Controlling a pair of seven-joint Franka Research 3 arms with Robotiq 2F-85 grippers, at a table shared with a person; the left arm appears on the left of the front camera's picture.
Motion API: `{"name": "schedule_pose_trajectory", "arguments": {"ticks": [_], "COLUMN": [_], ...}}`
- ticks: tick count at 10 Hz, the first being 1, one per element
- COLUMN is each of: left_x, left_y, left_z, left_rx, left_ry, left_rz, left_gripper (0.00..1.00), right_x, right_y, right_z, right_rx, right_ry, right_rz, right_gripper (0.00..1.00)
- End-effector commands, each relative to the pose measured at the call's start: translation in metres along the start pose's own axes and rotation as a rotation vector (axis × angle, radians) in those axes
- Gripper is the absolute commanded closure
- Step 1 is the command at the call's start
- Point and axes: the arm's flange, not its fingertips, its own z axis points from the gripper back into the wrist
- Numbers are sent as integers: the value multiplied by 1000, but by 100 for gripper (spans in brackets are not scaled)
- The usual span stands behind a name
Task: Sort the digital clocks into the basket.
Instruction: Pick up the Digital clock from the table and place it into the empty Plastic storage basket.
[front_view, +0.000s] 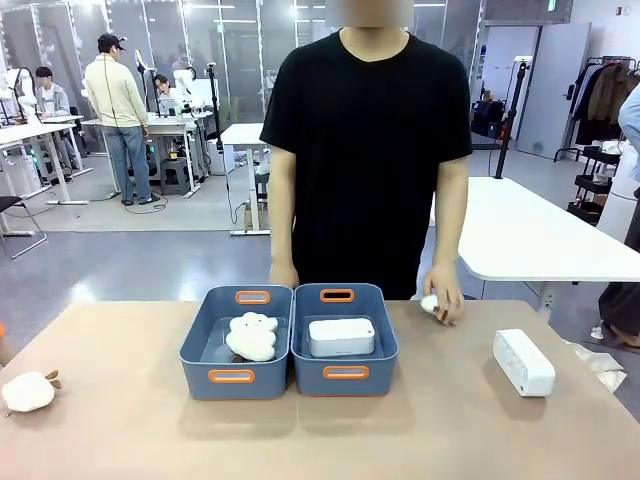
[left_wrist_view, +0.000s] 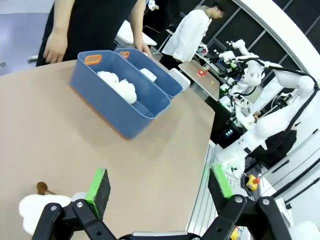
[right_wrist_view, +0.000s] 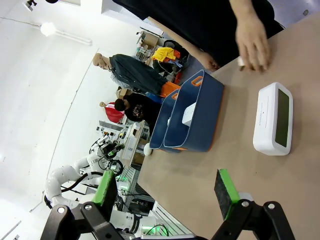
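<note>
On table at my right, clock (front_view: 523, 362) lies loose, well apart from basket (front_view: 312, 380); second clock (front_view: 341, 337) already inside. Judged light, rigid, smooth, slip-prone: grip across long sides, off screen. My right claw (right_wrist_view: 165, 192), left claw (left_wrist_view: 159, 187) both wide apart, empty.

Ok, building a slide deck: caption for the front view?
One digital clock sits in the right basket; the other clock lies on the table.

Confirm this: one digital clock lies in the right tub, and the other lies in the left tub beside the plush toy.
Not quite: the other digital clock lies on the table, right of the right tub; the front view shows it.
</note>
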Motion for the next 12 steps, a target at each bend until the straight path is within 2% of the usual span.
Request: {"name": "schedule_pose_trajectory", "arguments": {"ticks": [1,4,5,6,7,10,11,12], "left_x": [-2,-2,-2,-2,-2,-2,-2,-2], "left_y": [-13,-13,-13,-13,-13,-13,-13,-13], "left_z": [1,1,1,1,1,1,1,1], "left_rx": [51,51,51,51,51,51,51,51], "left_ry": [-6,-6,-6,-6,-6,-6,-6,-6], "left_rz": [-5,-5,-5,-5,-5,-5,-5,-5], "left_gripper": [0,0,0,0,0,0,0,0], "right_x": [0,0,0,3,10,26,29,26], "right_y": [1,0,30,47,52,54,54,53], "right_z": [0,0,1,-13,-29,-68,-87,-118], "right_rx": [10,0,-93,-203,-385,-596,-651,-719], "right_ry": [-3,0,47,224,362,537,597,613], "right_rz": [2,0,251,440,463,385,396,426], "right_gripper": [0,0,0,0,0,0,0,0]}}
